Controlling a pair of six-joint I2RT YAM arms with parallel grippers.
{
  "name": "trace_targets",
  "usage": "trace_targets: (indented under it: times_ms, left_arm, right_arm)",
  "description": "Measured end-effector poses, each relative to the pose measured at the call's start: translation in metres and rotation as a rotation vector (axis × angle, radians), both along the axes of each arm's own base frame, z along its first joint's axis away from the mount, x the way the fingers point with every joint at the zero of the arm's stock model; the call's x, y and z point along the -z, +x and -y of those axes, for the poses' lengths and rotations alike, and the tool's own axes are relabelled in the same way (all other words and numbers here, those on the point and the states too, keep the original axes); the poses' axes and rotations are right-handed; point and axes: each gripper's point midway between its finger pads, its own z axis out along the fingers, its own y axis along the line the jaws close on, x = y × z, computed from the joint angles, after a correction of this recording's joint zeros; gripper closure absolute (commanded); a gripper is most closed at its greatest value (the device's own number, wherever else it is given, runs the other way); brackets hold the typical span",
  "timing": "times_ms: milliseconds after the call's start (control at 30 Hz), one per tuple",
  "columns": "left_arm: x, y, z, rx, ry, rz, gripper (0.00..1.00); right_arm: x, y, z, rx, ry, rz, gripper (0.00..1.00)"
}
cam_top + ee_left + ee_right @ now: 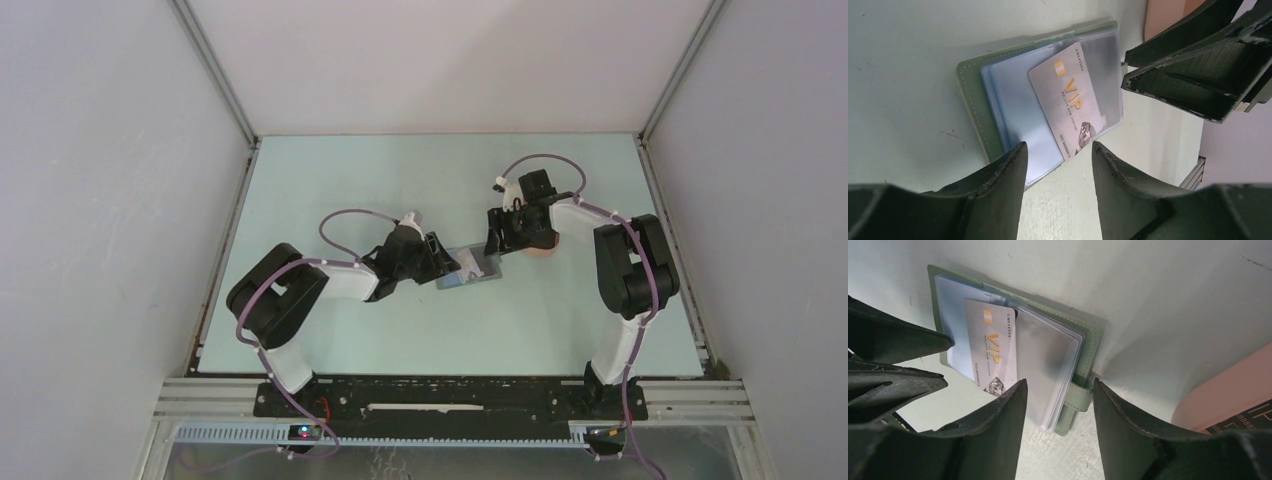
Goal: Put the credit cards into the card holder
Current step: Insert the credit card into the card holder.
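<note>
The silver card is laid askew on the clear sleeves of the open card holder, and the left pincer and right pincer are both released just above that holder, nothing grasped. The card could be skidded off the sleeves, or the unpinned holder shoved aside, by a crooked push. "VIP" can be read in gold on the card; the finer print only in part.

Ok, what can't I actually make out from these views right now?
Both wrist views: whether the silver VIP card sits inside a clear sleeve of the card holder or just lies on it; the glossy plastic hides that.
Right wrist view: the black card at the pink tray is mostly cut off by the frame edge.
Top view: the card holder is too small, partly under the left arm.
</note>
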Motion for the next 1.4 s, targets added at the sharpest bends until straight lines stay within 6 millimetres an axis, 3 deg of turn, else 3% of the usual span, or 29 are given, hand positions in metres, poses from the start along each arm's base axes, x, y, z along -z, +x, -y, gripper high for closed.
trace_targets:
  times_ms: [433, 767, 1400]
  left_arm:
    - [0.001, 0.011, 0.007, -0.014, 0.003, -0.003, 0.47]
    - [0.004, 0.015, 0.005, -0.04, 0.021, -0.005, 0.54]
    - [0.004, 0.019, 0.007, -0.042, 0.024, -0.006, 0.52]
  right_arm:
    - [-0.001, -0.009, -0.003, -0.016, 0.034, -0.052, 0.51]
    - [-0.002, -0.014, -0.008, -0.028, 0.069, -0.078, 0.55]
    - [0.006, -0.018, -0.008, -0.029, 0.076, -0.118, 0.62]
